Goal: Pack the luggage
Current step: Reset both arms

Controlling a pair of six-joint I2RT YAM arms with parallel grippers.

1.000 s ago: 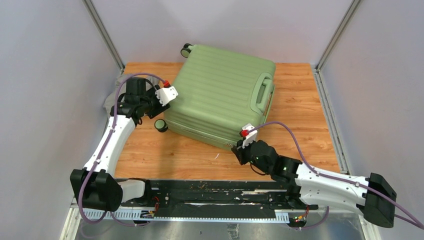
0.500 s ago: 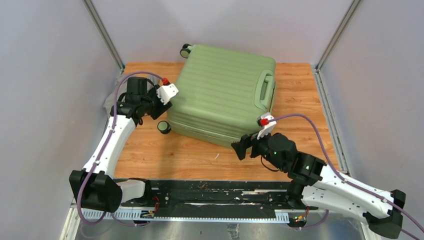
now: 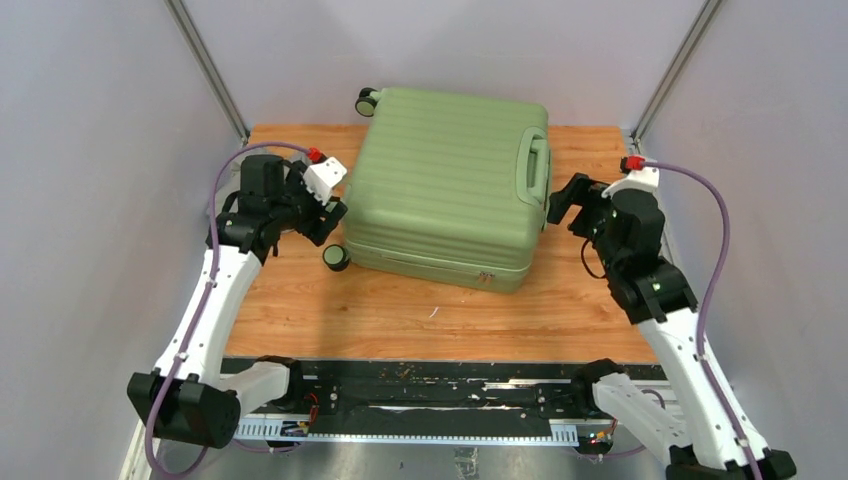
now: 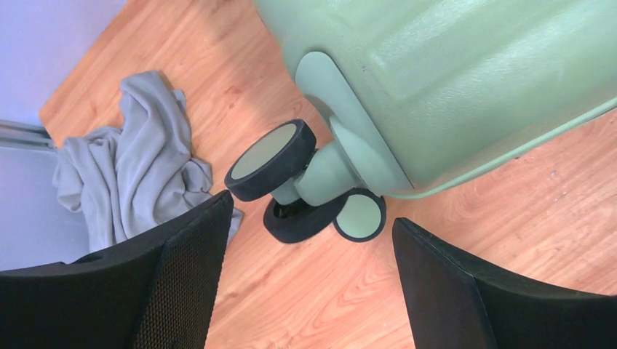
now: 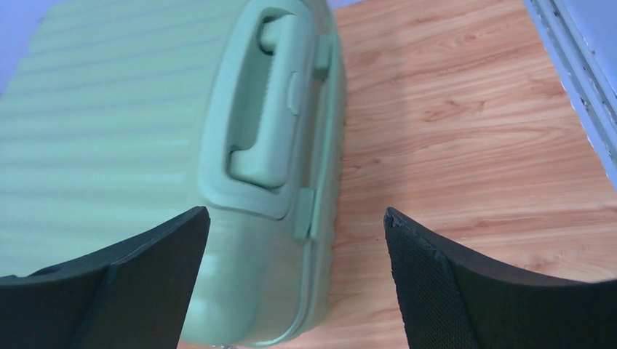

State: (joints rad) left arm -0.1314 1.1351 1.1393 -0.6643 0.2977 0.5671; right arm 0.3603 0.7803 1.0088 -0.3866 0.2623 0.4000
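The luggage (image 3: pixel 440 190) is a light-green ribbed hard-shell suitcase lying shut and flat on the wooden table (image 3: pixel 400 310). Its side handle (image 3: pixel 533 170) faces right, and a black-and-green wheel (image 3: pixel 336 257) sticks out at its near left corner. My left gripper (image 3: pixel 328 218) stands open just left of that corner. In the left wrist view the left gripper (image 4: pixel 313 218) holds nothing, with the wheel pair (image 4: pixel 271 158) just beyond its tips. My right gripper (image 3: pixel 562 205) is open beside the handle. In the right wrist view the right gripper (image 5: pixel 297 214) straddles the luggage's (image 5: pixel 109 123) edge below the handle (image 5: pixel 265 123).
A crumpled grey cloth (image 4: pixel 127 182) lies on the table at the far left, behind my left gripper. Metal corner posts (image 3: pixel 205 65) and grey walls close in the table on the left, right and back. Another wheel (image 3: pixel 367 101) overhangs the table's back edge.
My right arm swung from the luggage's near front corner round to its right side and opened. The luggage turned to sit squarer. My left gripper opened wider and drew slightly back.
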